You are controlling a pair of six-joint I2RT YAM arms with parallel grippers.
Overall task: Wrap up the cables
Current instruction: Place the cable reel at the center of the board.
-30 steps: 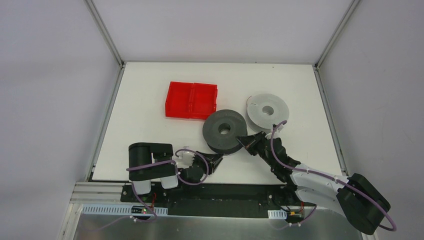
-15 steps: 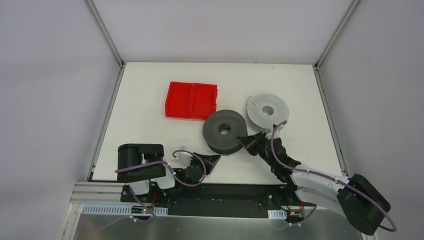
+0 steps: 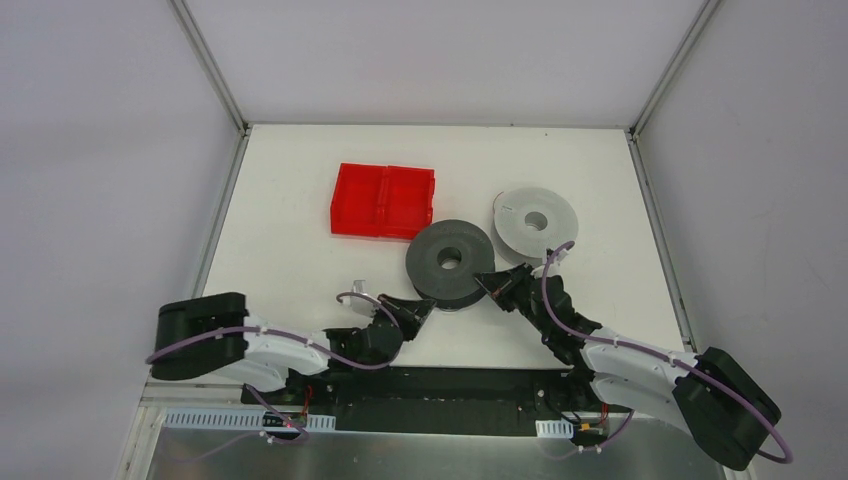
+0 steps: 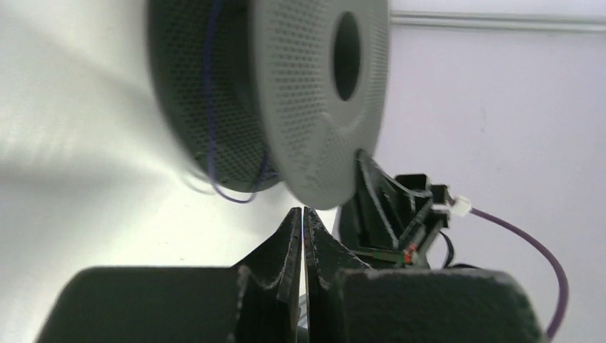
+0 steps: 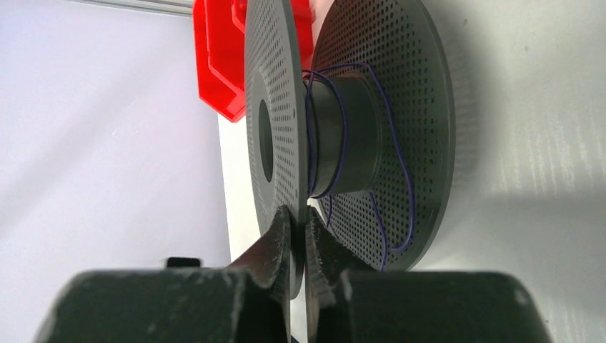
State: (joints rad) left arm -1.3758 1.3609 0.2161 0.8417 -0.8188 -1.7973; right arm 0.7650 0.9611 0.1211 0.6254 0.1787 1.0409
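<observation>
A dark grey perforated spool [image 3: 450,262] lies flat mid-table. A hair-thin dark purple cable [image 5: 399,164] loops loosely round its hub between the flanges. In the left wrist view the cable [image 4: 210,86] hangs in a small loop below the spool [image 4: 307,93]. My right gripper [image 3: 487,283] is shut on the rim of the spool's upper flange [image 5: 275,107], as the right wrist view [image 5: 299,213] shows. My left gripper [image 3: 420,308] is just off the spool's near-left edge. Its jaws are shut [image 4: 303,211] and nothing shows between them.
A white spool [image 3: 535,222] lies behind and to the right of the dark one, almost touching it. A red two-compartment box [image 3: 383,200] stands behind and to the left, and also shows in the right wrist view [image 5: 218,57]. The table's front edge runs on my side of both grippers.
My left arm has swung its elbow far out to the left and raised its gripper. Its gripper has crept slightly toward the dark spool's near-left edge. The right arm and spools have not moved.
</observation>
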